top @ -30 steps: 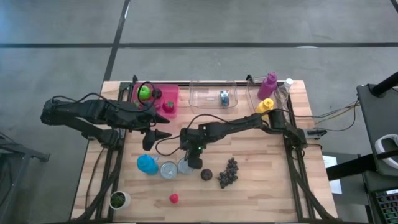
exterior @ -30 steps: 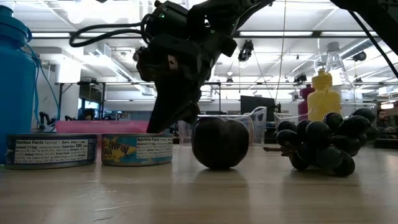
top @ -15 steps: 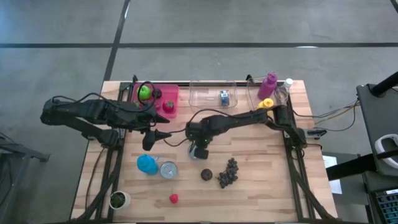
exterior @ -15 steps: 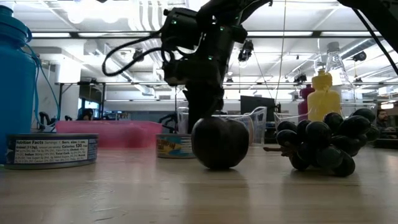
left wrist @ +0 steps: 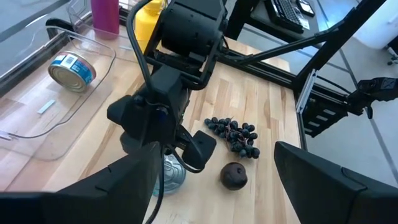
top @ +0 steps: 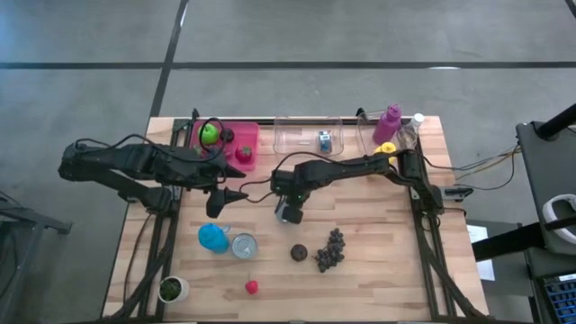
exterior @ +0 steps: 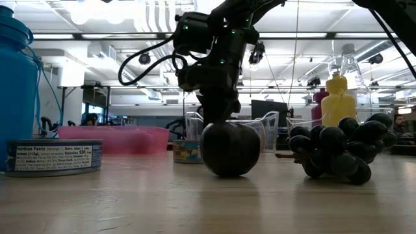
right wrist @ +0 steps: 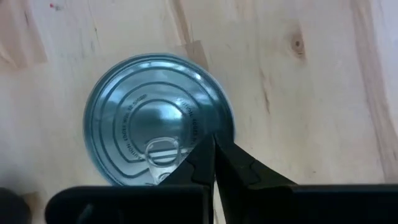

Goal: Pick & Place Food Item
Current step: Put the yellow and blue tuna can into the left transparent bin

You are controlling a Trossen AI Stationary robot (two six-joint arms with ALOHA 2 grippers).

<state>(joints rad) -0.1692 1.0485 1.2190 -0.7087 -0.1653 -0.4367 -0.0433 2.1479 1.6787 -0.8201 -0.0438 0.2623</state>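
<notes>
A tuna can with a silver pull-tab lid [right wrist: 155, 118] sits mid-table; it shows in the low view [exterior: 187, 151] behind a dark plum [exterior: 229, 149] and in the left wrist view [left wrist: 171, 175] under my right gripper. My right gripper [top: 288, 213] stands over the can, fingers shut and pointing down [right wrist: 214, 138]. The can's base looks to be on the table. My left gripper [top: 234, 189] waits open to the left of it, touching nothing. My right gripper comes at the can from above, pointing down. Its shut fingertips [right wrist: 205, 155] meet the lid just inside the rim [right wrist: 225, 127], beside the pull tab. I cannot tell whether they pinch the rim or only press on the lid.
A second can [top: 244, 246] and a blue bottle [top: 212, 238] stand nearer the near edge. Plum [top: 298, 253], grapes [top: 330, 249] and a strawberry [top: 252, 287] lie nearby. A pink tray [top: 229, 148], a clear bin [top: 301, 142] and bottles [top: 390, 121] line the far edge.
My right gripper has moved from beside the second can toward the table's far edge, most of the way in the first half second. The tuna can has gone with it across the table, away from the second can, which stayed put.
</notes>
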